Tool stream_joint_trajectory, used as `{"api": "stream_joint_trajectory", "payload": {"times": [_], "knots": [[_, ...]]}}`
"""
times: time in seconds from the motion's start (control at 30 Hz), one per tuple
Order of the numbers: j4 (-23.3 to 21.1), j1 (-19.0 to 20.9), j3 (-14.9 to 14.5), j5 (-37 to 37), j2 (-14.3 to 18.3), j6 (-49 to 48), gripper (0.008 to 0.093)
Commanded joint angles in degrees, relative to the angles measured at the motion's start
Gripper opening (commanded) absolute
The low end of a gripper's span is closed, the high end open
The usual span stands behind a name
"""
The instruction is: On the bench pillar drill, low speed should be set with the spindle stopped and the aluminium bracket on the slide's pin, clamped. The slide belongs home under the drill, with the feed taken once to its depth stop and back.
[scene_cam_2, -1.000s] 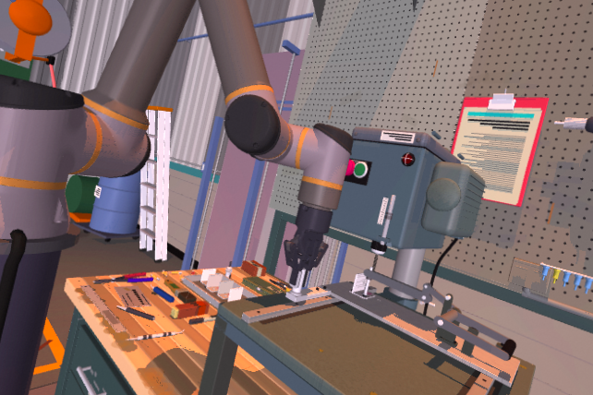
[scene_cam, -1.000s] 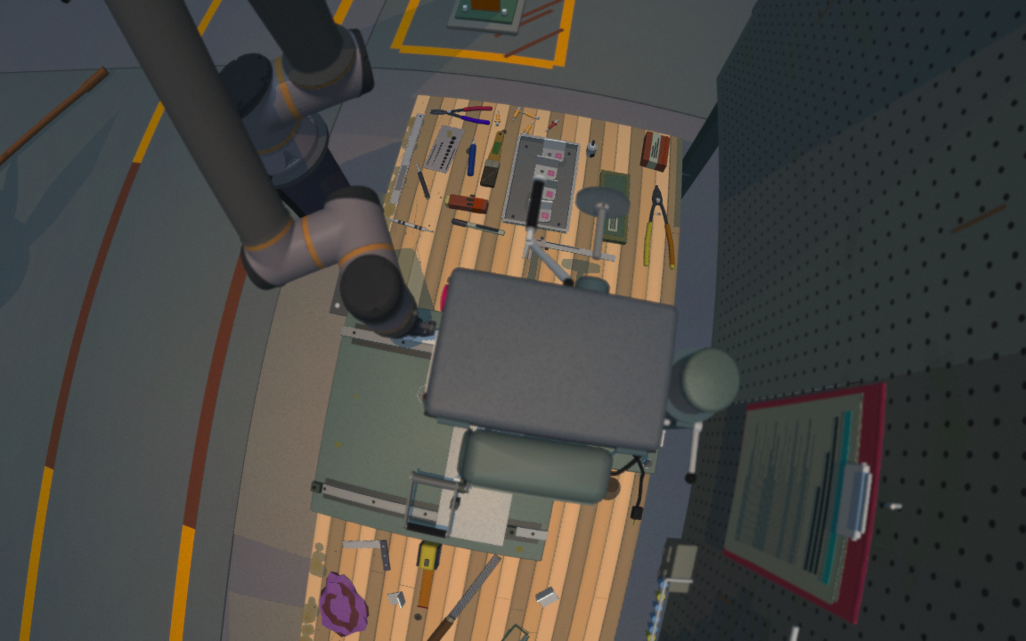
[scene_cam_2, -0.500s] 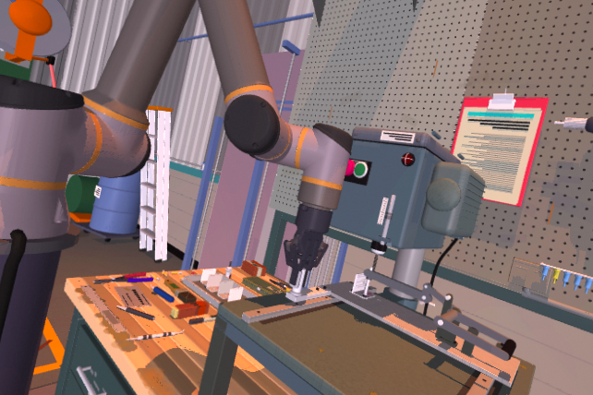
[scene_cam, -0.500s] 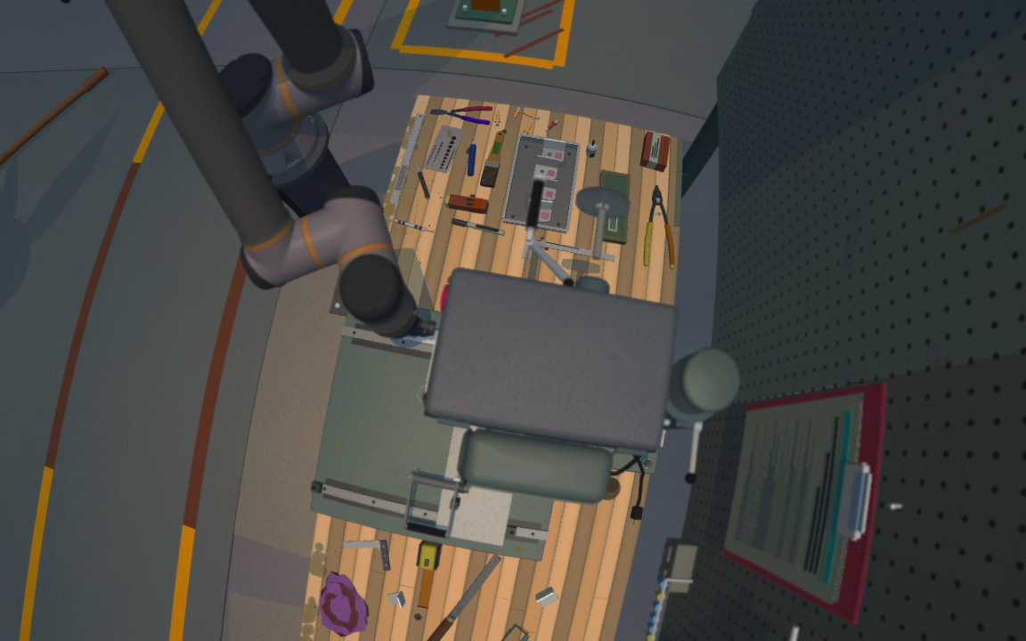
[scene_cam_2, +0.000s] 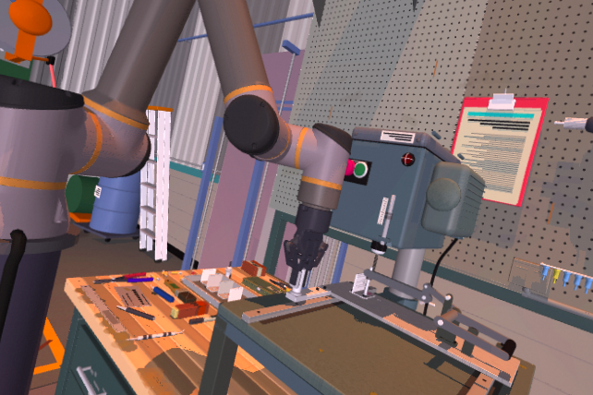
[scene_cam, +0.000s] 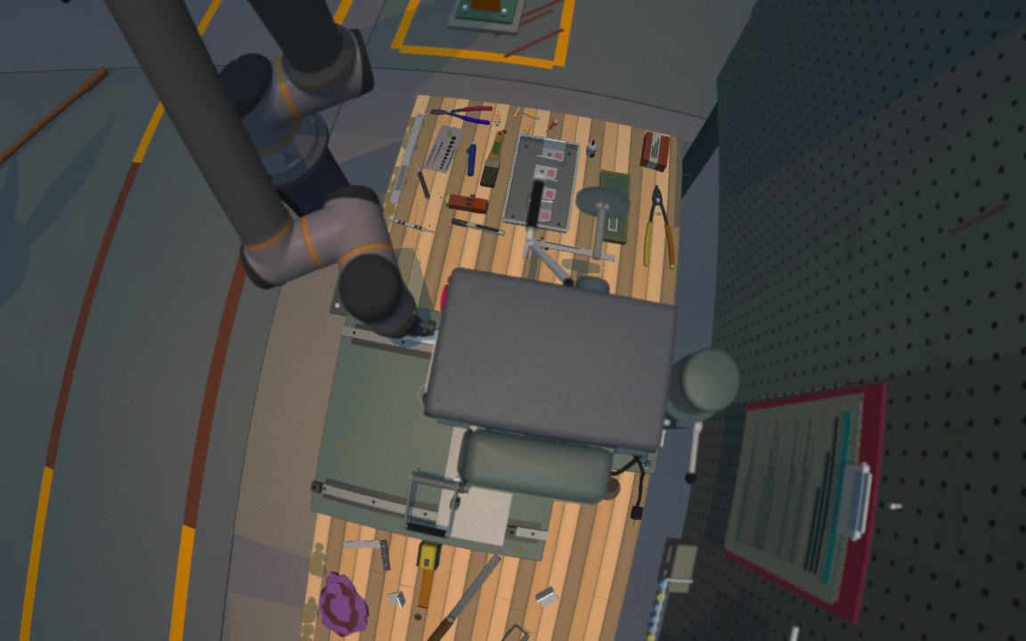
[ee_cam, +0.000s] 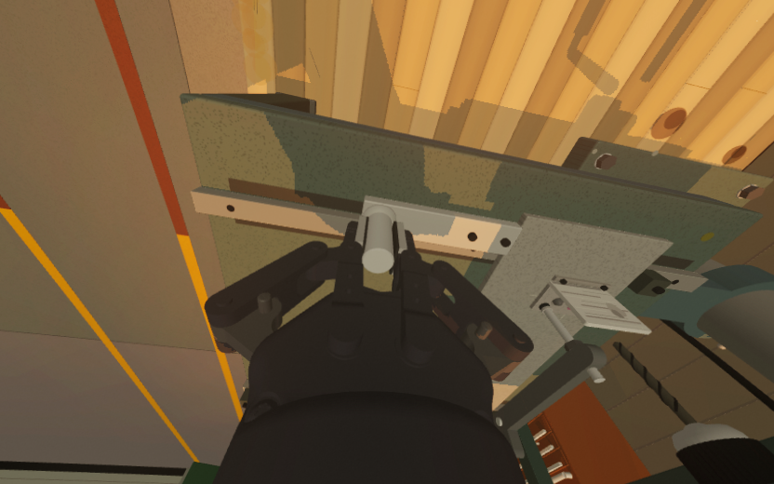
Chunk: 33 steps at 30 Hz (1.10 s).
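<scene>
The slide [ee_cam: 565, 265], a grey speckled plate on two rails, sits under the drill head [scene_cam_2: 395, 181] with the aluminium bracket [ee_cam: 598, 304] on it, a clamp arm [scene_cam_2: 402, 284] reaching over the bracket. I hold the slide's upright grey handle post [ee_cam: 378, 238] in my gripper [ee_cam: 378, 253], closed around it at the rail end beside the drill head. The drill bit [ee_cam: 649, 373] hangs above the bracket. The red and green buttons [scene_cam_2: 355, 169] face my wrist. The feed lever [scene_cam: 537, 209] sticks out over the bench.
Behind the drill a pegboard wall carries a red clipboard [scene_cam_2: 500, 149]. The wooden bench [scene_cam_2: 134, 298] beside the drill table holds pliers, pens, a tray [scene_cam: 541, 182] and small blocks. More tools and a purple coil [scene_cam: 339, 603] lie at the other end.
</scene>
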Motion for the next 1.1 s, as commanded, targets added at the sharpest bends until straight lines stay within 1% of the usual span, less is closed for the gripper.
{"api": "stream_joint_trajectory", "payload": {"times": [0.0,0.4,0.8,1.07], "knots": [[-0.1,0.0,-0.1,0.1,0.0,0.0,0.0080],[-0.2,0.0,0.0,0.1,0.0,-0.1,0.0080],[-0.2,0.0,0.0,0.1,0.0,-0.1,0.0320],[-0.2,0.0,0.0,0.1,0.0,-0.1,0.0329]]}}
